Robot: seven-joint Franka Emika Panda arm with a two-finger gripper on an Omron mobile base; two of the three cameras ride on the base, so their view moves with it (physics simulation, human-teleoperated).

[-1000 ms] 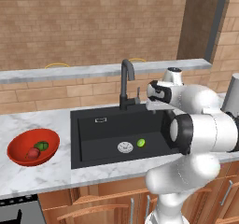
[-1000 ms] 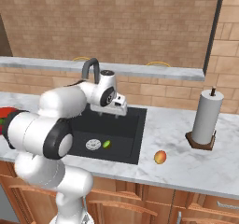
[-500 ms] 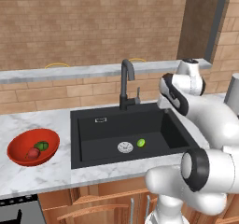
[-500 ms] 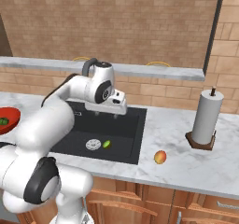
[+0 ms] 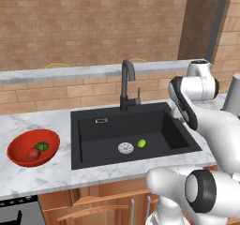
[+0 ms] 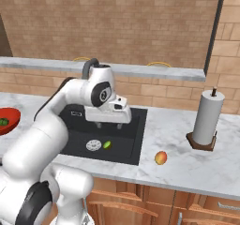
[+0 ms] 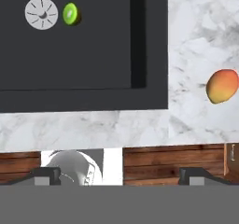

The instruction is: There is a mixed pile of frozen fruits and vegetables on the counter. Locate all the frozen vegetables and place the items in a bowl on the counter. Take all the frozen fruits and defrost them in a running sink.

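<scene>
The glossy red bowl (image 5: 18,144) sits on the white marble counter (image 5: 47,172) left of the sink and holds the dull red piece (image 5: 33,154) and the dark green piece (image 5: 41,146). The halved green kiwi (image 5: 141,143) lies in the black sink (image 5: 154,121) beside the silver drain (image 5: 125,147). The orange-yellow fruit (image 6: 161,158) rests on the counter right of the sink. My gripper (image 6: 108,124) hangs open and empty above the sink's right side, pointing down. In the hand view my gripper (image 7: 121,176) looks down on the halved kiwi and the fruit (image 7: 222,86).
A dark gooseneck faucet (image 5: 126,83) stands behind the sink. A paper towel roll (image 6: 208,118) on a wooden holder stands at the right, behind the orange-yellow fruit. A grey ledge (image 5: 70,71) runs along the brick wall. Wooden cabinets (image 7: 177,162) front the counter.
The arm has swung to the right, carrying the open gripper from over the sink's middle toward its right side. The fruit pieces and the bowl have not moved.
</scene>
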